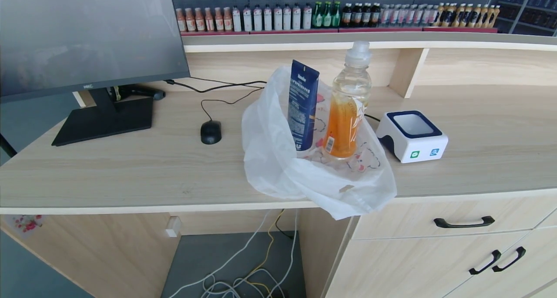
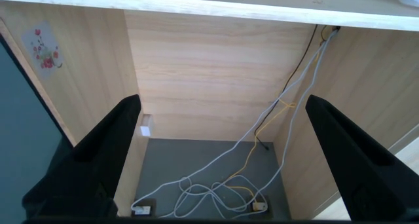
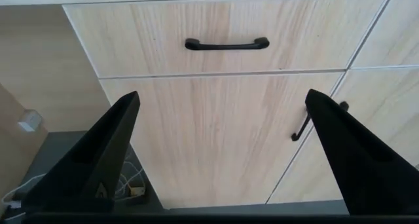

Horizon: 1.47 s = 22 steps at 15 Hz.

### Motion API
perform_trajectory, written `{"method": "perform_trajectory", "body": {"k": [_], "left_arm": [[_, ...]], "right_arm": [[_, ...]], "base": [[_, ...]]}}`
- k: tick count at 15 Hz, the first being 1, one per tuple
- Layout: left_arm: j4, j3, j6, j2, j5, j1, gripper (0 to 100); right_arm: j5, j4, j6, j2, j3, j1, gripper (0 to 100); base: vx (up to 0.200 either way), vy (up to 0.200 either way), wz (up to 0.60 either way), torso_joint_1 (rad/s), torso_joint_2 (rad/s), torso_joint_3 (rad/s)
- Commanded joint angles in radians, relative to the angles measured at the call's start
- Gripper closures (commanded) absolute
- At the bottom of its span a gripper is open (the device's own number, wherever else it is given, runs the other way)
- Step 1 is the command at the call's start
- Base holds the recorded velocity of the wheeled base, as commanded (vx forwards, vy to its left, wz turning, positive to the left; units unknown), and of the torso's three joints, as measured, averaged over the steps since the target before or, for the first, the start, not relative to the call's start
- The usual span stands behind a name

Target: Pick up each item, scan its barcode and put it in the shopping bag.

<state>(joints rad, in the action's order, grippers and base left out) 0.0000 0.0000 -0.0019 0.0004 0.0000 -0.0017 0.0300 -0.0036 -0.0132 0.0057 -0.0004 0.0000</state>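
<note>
Looks like I'm basically done: one blue tube (image 1: 303, 102) and one orange drink bottle (image 1: 346, 115) both stand in the one shopping bag (image 1: 278, 172) on the counter (image 1: 130, 172), near the one scanner (image 1: 412, 137). My left claw (image 2: 222, 103) and right claw (image 3: 221, 96) hang wide open below the counter, holding nothing. Next move, I reckon: just keep clear of the bag

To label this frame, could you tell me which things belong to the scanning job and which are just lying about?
Job: shopping bag, blue tube, orange drink bottle, scanner.
Lying about: monitor, mouse, shelf bottles, floor cables.
</note>
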Motion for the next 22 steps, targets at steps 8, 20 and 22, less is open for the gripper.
{"method": "perform_trajectory", "body": {"k": [8,20,22], "left_arm": [[0.0,0.0,0.0,0.0,0.0,0.0,0],[0.0,0.0,-0.007,0.0,0.0,0.002,0],[0.0,0.0,-0.006,0.0,0.0,0.002,0]], "right_arm": [[-0.038,0.001,-0.005,-0.003,0.0,0.002,0],[-0.036,0.001,0.001,-0.004,0.0,0.002,0],[-0.032,0.001,0.018,-0.004,0.0,0.002,0]], "base": [[-0.025,-0.025,0.0,0.003,0.0,0.001],[0.0,-0.2,0.0,0.002,0.0,0.003],[0.0,-0.2,0.0,-0.005,0.0,0.0]]}}
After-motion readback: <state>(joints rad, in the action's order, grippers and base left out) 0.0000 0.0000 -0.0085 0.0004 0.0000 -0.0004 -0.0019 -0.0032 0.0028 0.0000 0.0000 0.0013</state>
